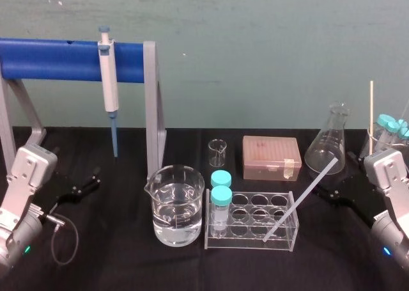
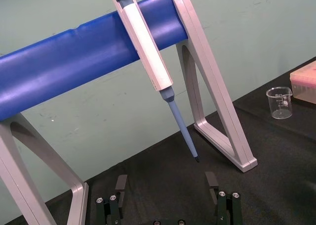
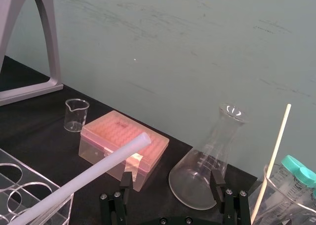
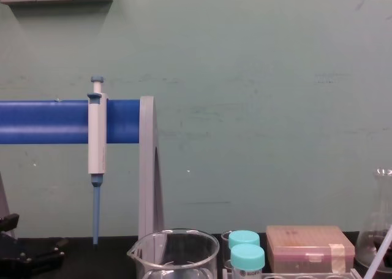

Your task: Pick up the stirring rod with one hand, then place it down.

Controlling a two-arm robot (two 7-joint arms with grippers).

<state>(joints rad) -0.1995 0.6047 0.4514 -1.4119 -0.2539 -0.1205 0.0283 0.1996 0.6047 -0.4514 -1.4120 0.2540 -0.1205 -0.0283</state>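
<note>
Two open, empty end effectors flank the tabletop (image 1: 128, 265): left end effector (image 2: 166, 183) at the head view's left edge, right end effector (image 3: 171, 181) lower right, near the stirring rod (image 1: 303, 198) leaning in the clear rack (image 1: 250, 243). Best grip, likely: its free upper half, lifted along the slant.

Water-filled beaker (image 1: 177, 204) beside tube rack (image 1: 249, 240) (two capped tubes (image 1: 221, 198)) — pink box (image 1: 271, 157) behind

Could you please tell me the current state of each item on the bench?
stirring rod: leaning tilted in the tube rack, unheld.
large beaker: upright, about half full of clear liquid.
small beaker: upright, empty.
tip box: lid shut.
pipette: hanging on the blue stand.
left gripper: open, holding nothing.
right gripper: open, holding nothing.
</note>
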